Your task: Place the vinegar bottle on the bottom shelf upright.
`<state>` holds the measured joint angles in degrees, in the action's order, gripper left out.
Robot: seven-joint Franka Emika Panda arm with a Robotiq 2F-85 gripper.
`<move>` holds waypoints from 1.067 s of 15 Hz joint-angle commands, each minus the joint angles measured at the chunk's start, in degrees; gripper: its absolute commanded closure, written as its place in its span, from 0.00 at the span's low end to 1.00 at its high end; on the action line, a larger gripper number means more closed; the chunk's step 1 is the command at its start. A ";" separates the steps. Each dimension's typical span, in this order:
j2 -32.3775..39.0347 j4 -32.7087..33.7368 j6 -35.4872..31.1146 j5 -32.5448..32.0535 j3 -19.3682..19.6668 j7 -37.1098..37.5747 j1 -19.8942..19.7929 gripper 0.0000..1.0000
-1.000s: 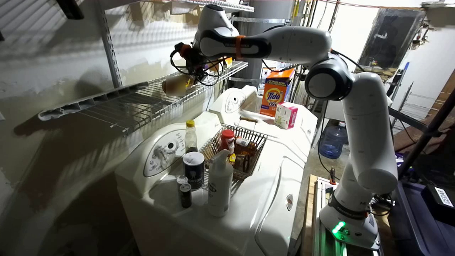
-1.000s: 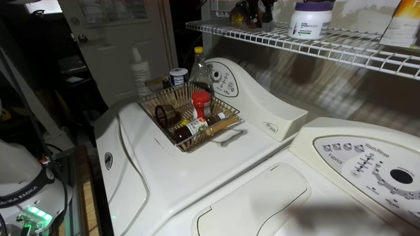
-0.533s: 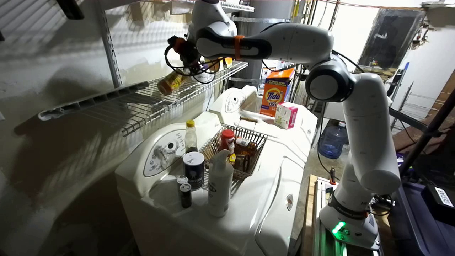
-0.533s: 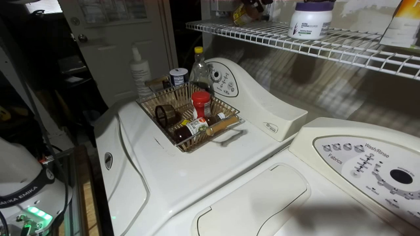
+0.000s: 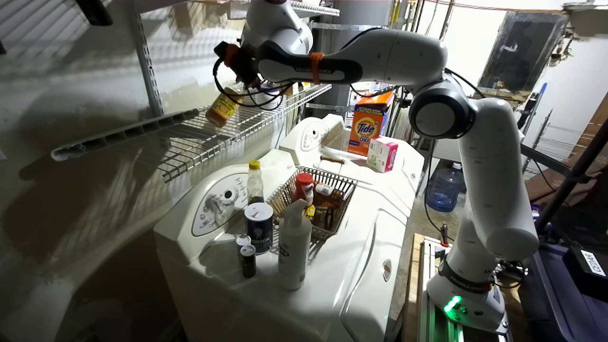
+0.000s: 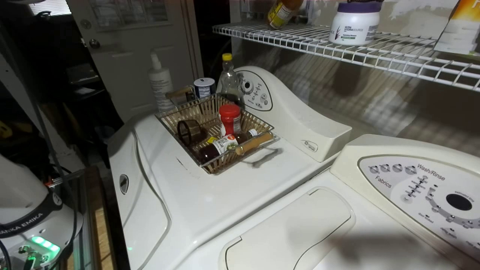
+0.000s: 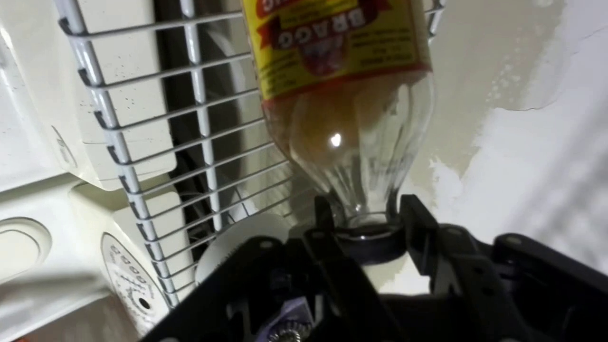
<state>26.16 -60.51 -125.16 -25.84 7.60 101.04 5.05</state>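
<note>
The vinegar bottle [image 5: 222,111], amber with a yellow label, hangs tilted over the far part of the bottom shelf [image 5: 204,147], its base low and to the left. In an exterior view the bottle [image 6: 279,15] has its base at shelf [image 6: 318,41] level; I cannot tell whether it touches the wires. My gripper [image 7: 368,228] is shut on the bottle's neck just by the dark cap, one finger on each side. The label [image 7: 342,42] is upside down in the wrist view. In an exterior view the gripper [image 5: 243,90] is partly hidden by cables.
A white jar with a purple lid [image 6: 354,26] and an orange-white box [image 6: 459,30] stand on the same shelf. A long grey bracket [image 5: 123,133] lies along its wall side. A higher shelf [image 5: 313,8] is above. A basket [image 6: 221,163] and yellow-capped bottle [image 5: 255,183] stand below.
The bottle has turned from nearly lying flat toward upright, its base swinging down. The gripper and wrist have moved left in an exterior view and risen above the bottle.
</note>
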 commanded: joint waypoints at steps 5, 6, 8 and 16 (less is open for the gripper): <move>-0.39 -0.29 -11.30 -10.73 1.77 0.60 3.03 0.84; -0.15 -0.29 -11.50 -11.30 1.94 1.04 3.14 0.84; 0.13 -0.03 -10.91 -11.66 2.00 1.39 3.12 0.80; 1.15 3.50 -1.38 0.29 -0.95 -6.02 -1.90 0.04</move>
<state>26.22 -60.20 -130.77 -31.24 8.67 98.90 5.42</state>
